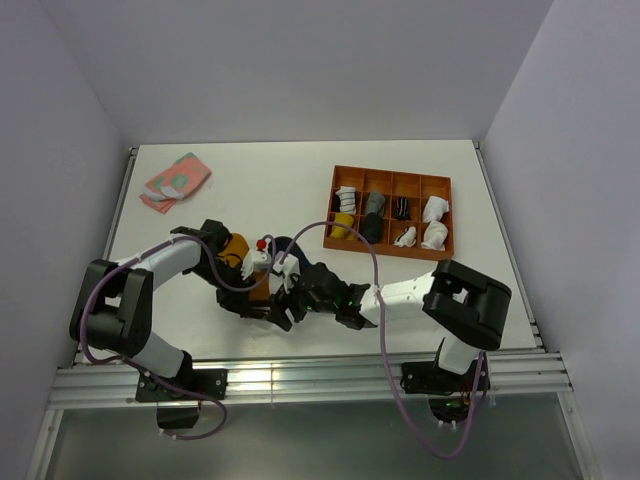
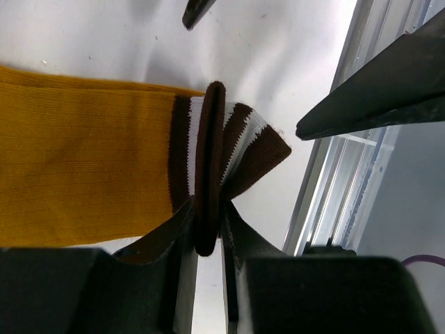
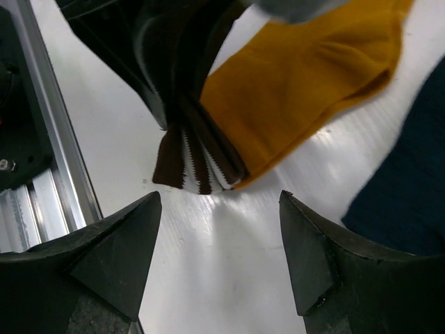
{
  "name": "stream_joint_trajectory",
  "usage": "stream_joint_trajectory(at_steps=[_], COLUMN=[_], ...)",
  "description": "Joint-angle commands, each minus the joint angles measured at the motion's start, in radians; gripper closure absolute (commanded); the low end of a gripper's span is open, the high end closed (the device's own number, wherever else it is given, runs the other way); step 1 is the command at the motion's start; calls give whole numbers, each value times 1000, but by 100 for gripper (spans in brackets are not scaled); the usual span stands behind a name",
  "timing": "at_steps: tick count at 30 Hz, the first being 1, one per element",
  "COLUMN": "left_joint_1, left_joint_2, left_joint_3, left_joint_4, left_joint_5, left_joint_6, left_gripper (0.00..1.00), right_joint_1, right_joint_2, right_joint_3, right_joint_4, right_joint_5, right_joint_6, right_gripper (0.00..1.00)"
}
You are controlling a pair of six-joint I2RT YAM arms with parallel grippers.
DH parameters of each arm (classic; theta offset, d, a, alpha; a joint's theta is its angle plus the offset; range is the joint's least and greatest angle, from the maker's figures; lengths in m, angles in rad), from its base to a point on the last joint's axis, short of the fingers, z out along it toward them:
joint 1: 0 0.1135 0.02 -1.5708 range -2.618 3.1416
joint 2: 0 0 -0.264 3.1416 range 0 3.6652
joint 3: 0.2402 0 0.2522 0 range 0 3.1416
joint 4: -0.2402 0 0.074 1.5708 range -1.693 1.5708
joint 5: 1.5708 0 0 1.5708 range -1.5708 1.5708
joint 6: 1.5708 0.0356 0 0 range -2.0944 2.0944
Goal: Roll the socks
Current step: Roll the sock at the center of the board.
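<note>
Orange tray (image 1: pixel 390 172) with rolled socks (image 1: pixel 372 204); left tool (image 2: pixel 207 229) tight on cuff (image 2: pixel 208 132) of mustard sock (image 2: pixel 83 163), right tool (image 3: pixel 220 198) apart

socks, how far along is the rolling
Nothing looks rolled yet: the mustard sock lies flat. In hand: the left gripper pinches its striped cuff; the right gripper hovers open nearby. To do: rolling it with the navy sock.

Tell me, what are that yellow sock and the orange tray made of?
The mustard sock: matte knitted fabric; fine ribs show along it. The orange tray: probably rigid plastic, judging by its smooth, evenly coloured walls and thin dividers, though that is uncertain.
</note>
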Motion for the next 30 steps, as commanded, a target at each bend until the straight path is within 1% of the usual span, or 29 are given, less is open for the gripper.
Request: stream_joint_trajectory(at_steps=[1, 6, 11, 26, 30], left_joint_1=[-3, 6, 11, 14, 14], left_joint_2=[-12, -4, -2, -4, -10], left_joint_3=[14, 17, 18, 14, 15], left_joint_4=[-28, -36, -39, -48, -48], left_joint_5=[48, 54, 54, 54, 52], left_joint_6=[60, 67, 67, 72, 67], left_gripper=[78, 78, 78, 78, 78], right_joint_1=[13, 13, 22, 36, 41], right_joint_2=[24, 63, 95, 161, 162], right_joint_3=[39, 47, 68, 125, 114], right_joint_4=[76, 104, 105, 118, 159], right_joint_5=[-9, -57, -66, 8, 26], right_joint_6=[-21, -17, -18, -26, -15], right_gripper=[24, 23, 23, 25, 32])
